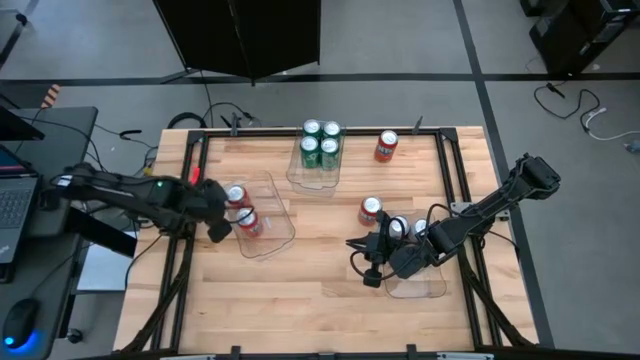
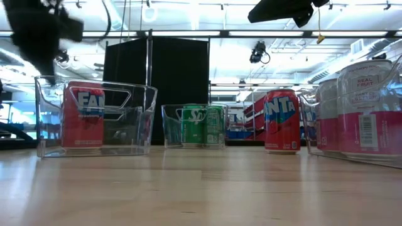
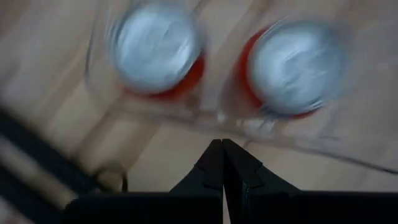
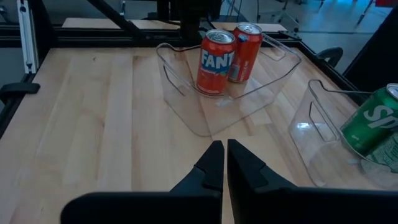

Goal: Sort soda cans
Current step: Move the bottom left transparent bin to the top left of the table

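Two red soda cans [image 1: 236, 196] [image 1: 249, 222] stand in the clear left tray [image 1: 275, 232]. Four green cans [image 1: 320, 142] fill the middle tray [image 1: 318, 180] at the far side. Two more red cans stand on the bare table [image 1: 386, 146] [image 1: 371, 210]. Silver-white cans [image 1: 398, 228] stand in the right tray [image 1: 415, 288]. My left gripper [image 1: 218, 232] hangs shut just outside the left tray's near-left wall, pointing steeply down, above the two red cans [image 3: 155, 46] [image 3: 298, 65]. My right gripper [image 1: 358, 250] is shut over the table beside the right tray, aimed toward the left tray [image 4: 224, 118].
A dark metal frame [image 1: 455, 190] runs along the table's left, right and far sides. Bare wood [image 1: 300, 300] lies near the front edge between the trays. A laptop [image 1: 15, 205] and cables sit off the table's left side.
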`<state>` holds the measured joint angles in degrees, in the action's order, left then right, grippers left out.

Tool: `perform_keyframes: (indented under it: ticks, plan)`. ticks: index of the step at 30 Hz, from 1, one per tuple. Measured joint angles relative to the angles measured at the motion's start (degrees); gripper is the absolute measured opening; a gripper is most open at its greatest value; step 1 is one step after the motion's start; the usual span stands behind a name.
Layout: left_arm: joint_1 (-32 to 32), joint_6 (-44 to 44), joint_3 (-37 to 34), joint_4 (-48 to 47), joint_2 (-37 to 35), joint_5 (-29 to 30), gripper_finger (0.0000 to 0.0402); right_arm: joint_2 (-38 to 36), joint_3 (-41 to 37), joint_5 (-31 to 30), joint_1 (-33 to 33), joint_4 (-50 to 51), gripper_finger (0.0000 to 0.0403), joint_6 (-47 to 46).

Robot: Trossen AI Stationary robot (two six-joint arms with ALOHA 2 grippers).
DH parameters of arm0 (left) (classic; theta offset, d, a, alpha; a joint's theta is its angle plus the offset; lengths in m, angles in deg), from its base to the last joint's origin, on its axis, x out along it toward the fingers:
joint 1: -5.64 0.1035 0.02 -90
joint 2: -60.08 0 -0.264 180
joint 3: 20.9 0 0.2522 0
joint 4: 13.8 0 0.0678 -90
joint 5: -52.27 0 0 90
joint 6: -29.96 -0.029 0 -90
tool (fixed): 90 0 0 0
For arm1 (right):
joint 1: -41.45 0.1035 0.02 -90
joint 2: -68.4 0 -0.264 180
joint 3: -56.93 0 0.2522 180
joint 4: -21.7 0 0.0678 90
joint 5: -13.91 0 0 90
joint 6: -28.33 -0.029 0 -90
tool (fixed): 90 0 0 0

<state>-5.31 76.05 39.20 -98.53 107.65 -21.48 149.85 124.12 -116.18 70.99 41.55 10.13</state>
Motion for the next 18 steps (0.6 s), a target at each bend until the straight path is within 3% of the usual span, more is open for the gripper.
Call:
perform_keyframes:
  ticks: [5, 10, 18]
  plan:
    - [-1.3, 9.5, -6.4, -1.0, -0.3, 0.3, 0.0, 0.0, 0.0, 0.0, 0.0, 0.0, 0.0007, 0.3]
    - [-0.5, 11.2, -12.8, 2.7, -0.4, 3.4, 0.0, 0.0, 0.0, 0.0, 0.0, 0.0, 0.0007, 0.4]
    - [2.5, 10.2, -18.1, 12.9, -0.4, 13.2, 0.0, 0.0, 0.0, 0.0, -0.4, 0.0, 0.0007, 0.4]
